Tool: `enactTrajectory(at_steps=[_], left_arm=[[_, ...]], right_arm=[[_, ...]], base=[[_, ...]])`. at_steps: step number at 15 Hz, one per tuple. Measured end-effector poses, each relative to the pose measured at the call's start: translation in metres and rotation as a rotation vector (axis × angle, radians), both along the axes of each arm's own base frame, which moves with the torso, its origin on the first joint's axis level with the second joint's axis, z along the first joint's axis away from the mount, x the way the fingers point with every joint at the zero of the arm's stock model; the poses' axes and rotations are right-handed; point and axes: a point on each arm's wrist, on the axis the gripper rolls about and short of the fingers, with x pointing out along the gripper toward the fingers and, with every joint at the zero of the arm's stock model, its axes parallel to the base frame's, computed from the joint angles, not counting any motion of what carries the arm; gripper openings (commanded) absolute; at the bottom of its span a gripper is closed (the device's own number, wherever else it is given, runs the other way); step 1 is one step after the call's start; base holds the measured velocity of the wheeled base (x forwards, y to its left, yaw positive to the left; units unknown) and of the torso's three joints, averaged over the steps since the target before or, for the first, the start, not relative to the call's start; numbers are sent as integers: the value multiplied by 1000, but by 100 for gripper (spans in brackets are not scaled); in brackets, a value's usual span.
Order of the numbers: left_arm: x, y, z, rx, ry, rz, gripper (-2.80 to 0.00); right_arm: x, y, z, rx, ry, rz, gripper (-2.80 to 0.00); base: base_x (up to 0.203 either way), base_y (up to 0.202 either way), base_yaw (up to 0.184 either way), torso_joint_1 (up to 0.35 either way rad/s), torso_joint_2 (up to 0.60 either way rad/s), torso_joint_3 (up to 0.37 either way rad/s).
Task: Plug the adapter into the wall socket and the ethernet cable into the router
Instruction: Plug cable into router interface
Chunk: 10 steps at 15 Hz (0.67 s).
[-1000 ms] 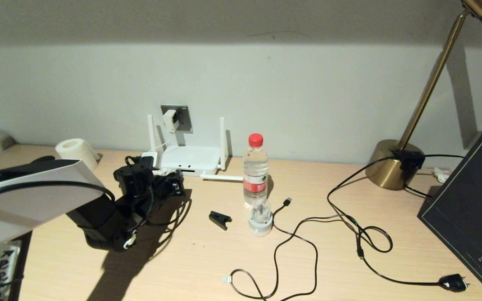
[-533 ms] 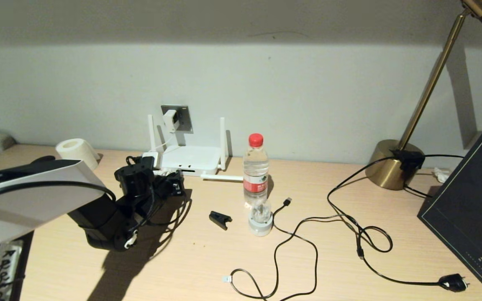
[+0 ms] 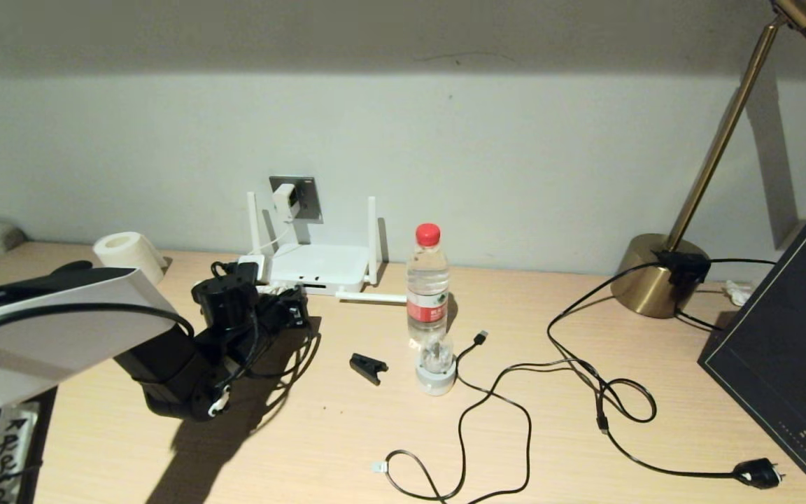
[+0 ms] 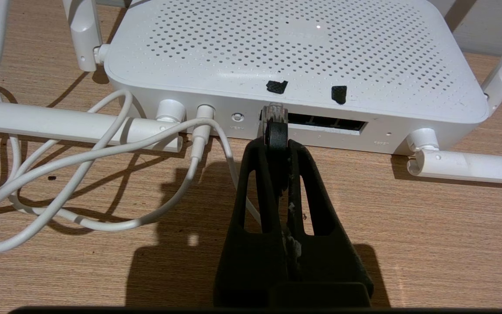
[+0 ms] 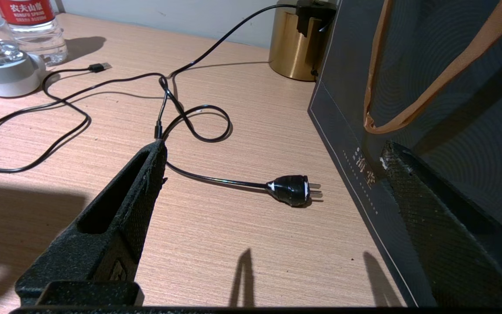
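Observation:
The white router (image 4: 294, 56) stands against the wall under the grey wall socket (image 3: 305, 199). The white adapter (image 3: 283, 199) sits in that socket, its thin white cord hanging down to the router. My left gripper (image 4: 277, 141) is shut on the ethernet cable's black boot. The clear plug (image 4: 275, 114) is at the left end of the dark port slot (image 4: 325, 123); how deep it sits I cannot tell. In the head view the left gripper (image 3: 296, 308) is just in front of the router (image 3: 319, 266). My right gripper (image 5: 273, 148) hangs open above the desk at the right, holding nothing.
A water bottle (image 3: 427, 283), a small white base (image 3: 435, 374) and a black clip (image 3: 368, 367) lie right of the router. Thin black cables loop across the desk to a mains plug (image 5: 292, 189). A brass lamp base (image 3: 655, 276) and dark paper bag (image 3: 788, 350) stand at the right.
The left arm has not moved. Nothing differs.

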Motion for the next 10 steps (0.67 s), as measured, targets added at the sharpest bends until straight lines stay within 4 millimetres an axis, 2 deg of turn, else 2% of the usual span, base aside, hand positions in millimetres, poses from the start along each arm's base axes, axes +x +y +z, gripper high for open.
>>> enactTrajectory(at_steps=[10], left_arm=[[-1,0,0,0,1,1,-280]], right_arm=[[0,0,0,1,0,0,0]], base=[[0,0,0,0,0,0]])
